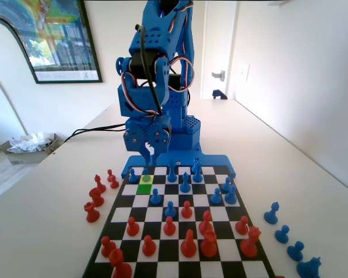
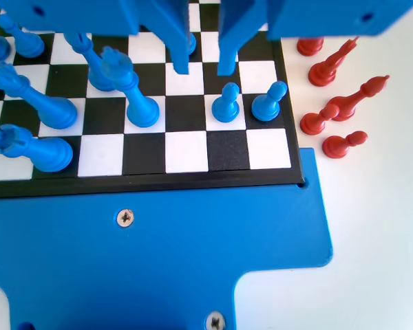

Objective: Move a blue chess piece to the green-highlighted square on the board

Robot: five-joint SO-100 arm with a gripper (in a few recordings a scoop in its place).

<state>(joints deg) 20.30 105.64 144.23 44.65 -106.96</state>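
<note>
Above the board (image 1: 180, 243), gripper (image 1: 149, 152) hangs downward, jaws parted.

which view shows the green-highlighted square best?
Fixed view: the green-highlighted square reads bright green near the board's far-left corner, unoccupied, below the gripper. In the wrist view I can't tell it: squares there look black or white.

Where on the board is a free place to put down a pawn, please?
The green-highlighted square is bare, near the open gripper. The red pieces crowd the board at the fixed view's near end.
</note>
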